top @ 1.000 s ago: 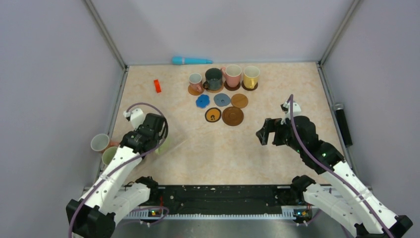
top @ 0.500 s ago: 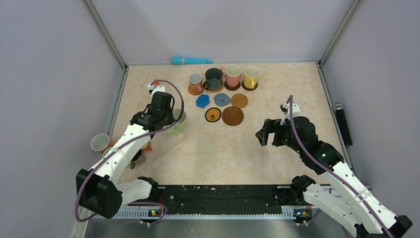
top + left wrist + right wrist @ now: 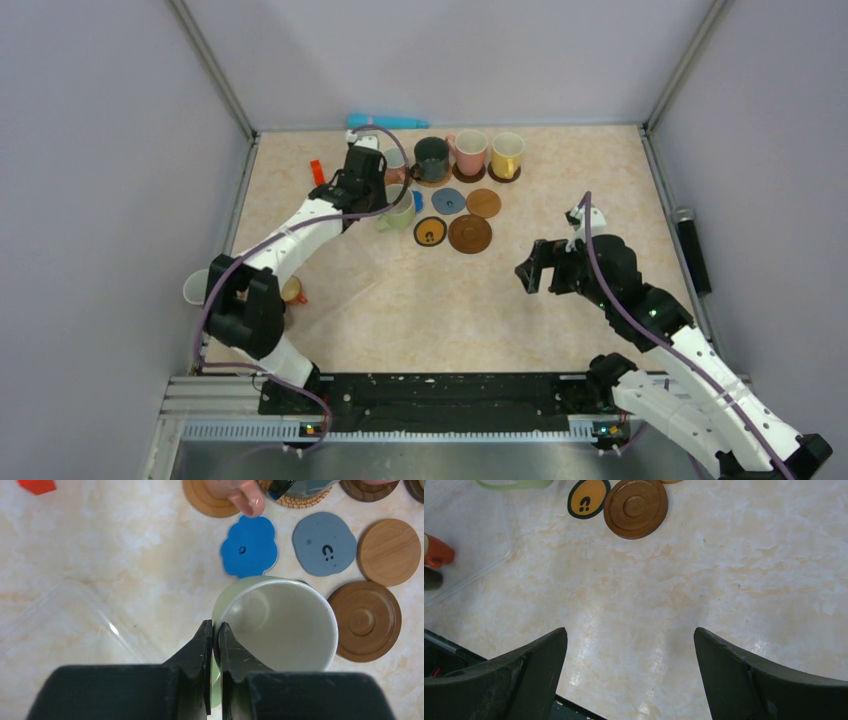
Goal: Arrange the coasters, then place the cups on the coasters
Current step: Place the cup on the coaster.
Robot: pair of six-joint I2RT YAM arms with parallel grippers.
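Left end effector (image 3: pixel 214 626) had moved to the coasters (image 3: pixel 249 546), pinching the green cup (image 3: pixel 280 625) by its rim; it needed a slow, level set-down.

The table (image 3: pixel 480 300) is lit brightly and evenly from above, and only faint, soft shadows are cast on it. A pale sheen is seen on it in the right wrist view, and a soft highlight inside the pale green cup (image 3: pixel 280 625).
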